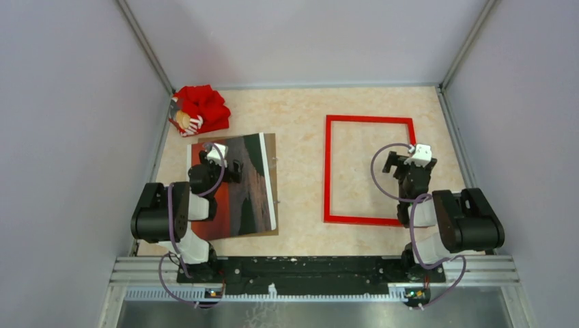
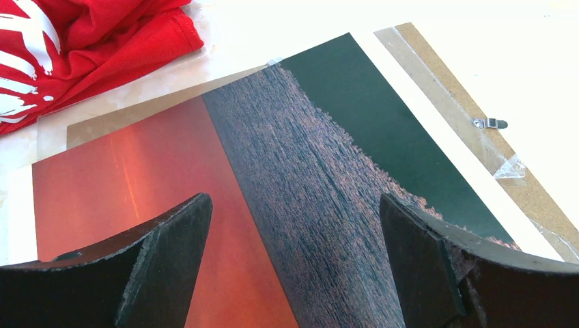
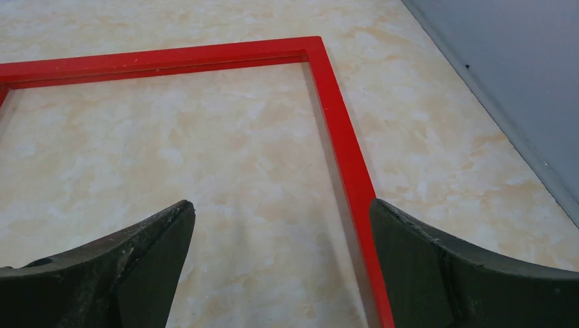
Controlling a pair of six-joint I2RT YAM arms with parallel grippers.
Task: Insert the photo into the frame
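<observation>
Black fingers [image 2: 171, 239] fill the bottom of each wrist view, and both pairs are spread wide with nothing between them. The left hand [image 2: 293, 229] hangs over the photo [image 2: 273, 171], which lies face up on the left of the desk [image 1: 300, 137]. The photo rests a little askew on a brown board [image 2: 532, 198], whose edge and a small metal clip [image 2: 490, 124] show past the white border. The left arm is the closer one, so it looks set to do the pick-up. A flat print on a flat board gives no edge to bite, and it will probably have to be slid until a side overhangs.

The right hand [image 3: 281, 225] hovers over the right rail of the frame [image 3: 341, 137], near its far corner. The frame lies red side up on the right of the desk, well apart from the photo, with bare desk showing through its opening. From there the hand could pin the rail so the frame does not skate, or turn it over. I cannot tell which.

A red cloth [image 1: 201, 109] is bunched in the far left corner, clear of both.
</observation>
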